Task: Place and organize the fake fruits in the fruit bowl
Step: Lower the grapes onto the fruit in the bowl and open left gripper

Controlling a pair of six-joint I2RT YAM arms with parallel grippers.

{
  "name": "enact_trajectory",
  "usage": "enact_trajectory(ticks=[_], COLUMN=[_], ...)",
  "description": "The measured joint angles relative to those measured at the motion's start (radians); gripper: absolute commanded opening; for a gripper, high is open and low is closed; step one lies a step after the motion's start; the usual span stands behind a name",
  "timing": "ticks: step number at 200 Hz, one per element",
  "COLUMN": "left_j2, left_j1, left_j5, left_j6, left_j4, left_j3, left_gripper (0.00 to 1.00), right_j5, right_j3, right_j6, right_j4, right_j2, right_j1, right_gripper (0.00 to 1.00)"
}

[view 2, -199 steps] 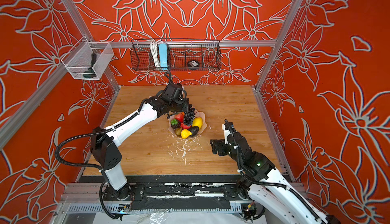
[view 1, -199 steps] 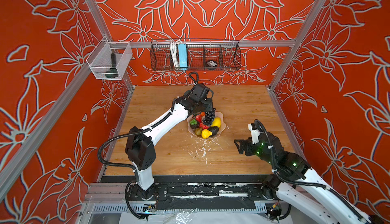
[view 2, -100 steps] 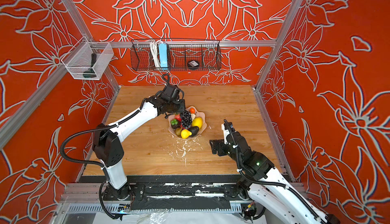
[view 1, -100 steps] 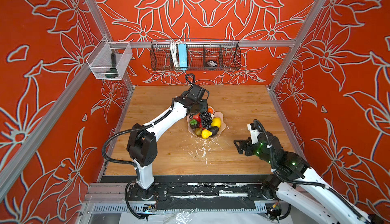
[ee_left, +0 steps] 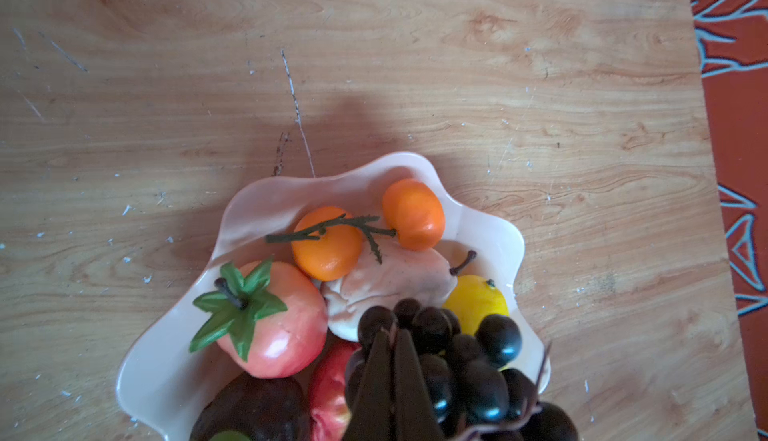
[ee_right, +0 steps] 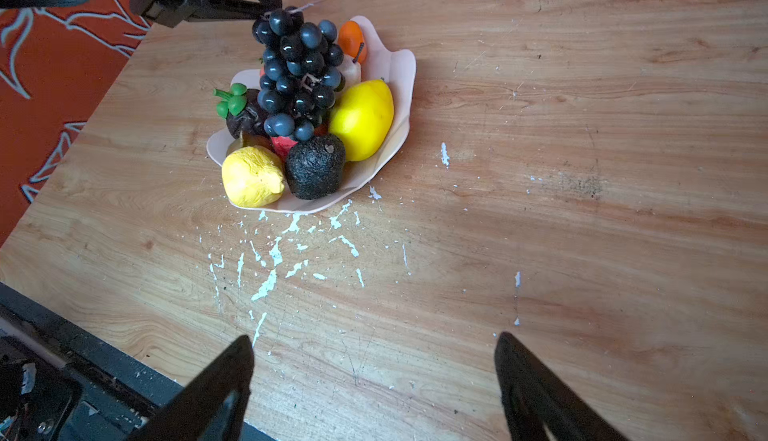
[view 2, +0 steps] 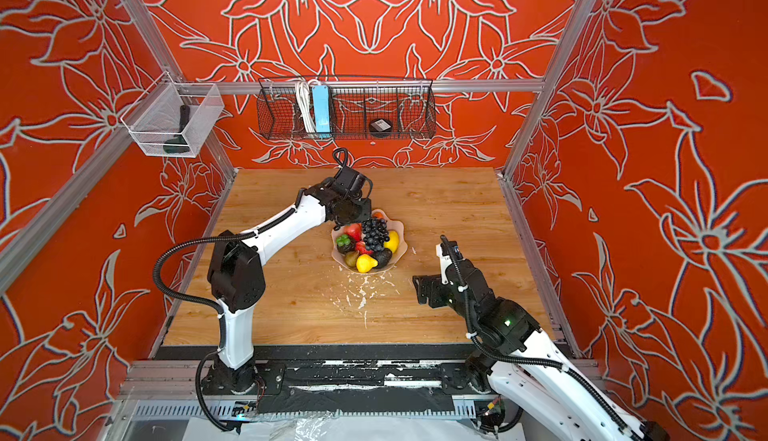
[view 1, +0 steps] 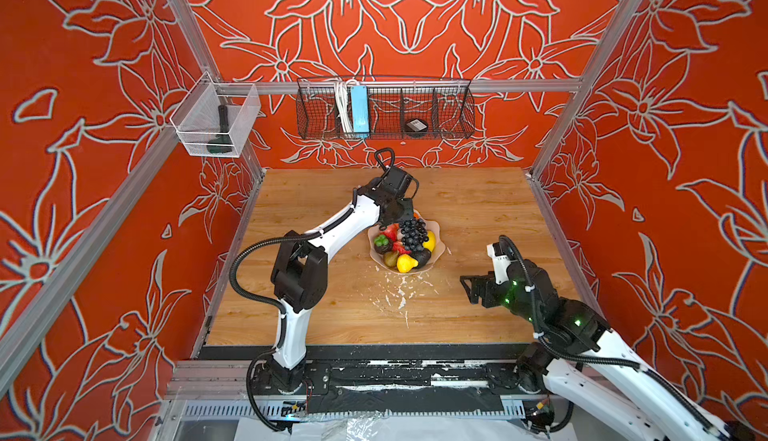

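Note:
The pale pink fruit bowl (view 1: 441,248) (view 2: 401,230) (ee_left: 266,194) (ee_right: 406,69) sits mid-table, filled with fake fruits. Among them are a lemon (ee_right: 363,117), a second yellow fruit (ee_right: 251,177), a dark avocado (ee_right: 316,167), two oranges (ee_left: 328,243) and a red apple (ee_left: 274,318). A black grape bunch (view 1: 412,233) (view 2: 375,231) (ee_left: 478,376) (ee_right: 297,73) stands upright on the pile. My left gripper (view 1: 407,218) (view 2: 365,218) (ee_left: 390,335) (ee_right: 272,9) is shut at the bunch's top. My right gripper (view 1: 480,266) (view 2: 432,264) (ee_right: 374,337) hovers open and empty to the bowl's right.
White paint flecks (ee_right: 270,260) mark the wood in front of the bowl. A black wire basket (view 1: 384,113) hangs on the back wall. A white mesh box (view 1: 216,121) hangs on the left wall. The table's front edge (ee_right: 83,351) lies near my right gripper.
My left arm has lowered the grape bunch onto the fruits in the bowl. The right arm has stayed still.

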Motion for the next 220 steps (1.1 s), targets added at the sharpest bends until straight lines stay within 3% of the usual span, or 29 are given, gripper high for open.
enact_trajectory(ticks=[112,220], left_j2=[0.008,0.084], left_j1=[0.009,0.057], left_j5=[-0.059,-0.100], left_j6=[-0.035,0.021], left_j4=[-0.031,-0.067], left_j3=[-0.015,0.185], left_gripper=[0.00,0.00], right_j5=[-0.014,-0.018], right_j3=[-0.002,-0.006], right_j6=[0.003,0.003], right_j4=[0.000,0.000], right_j2=[0.000,-0.004], right_j1=[0.000,0.000], right_gripper=[0.91,0.91])
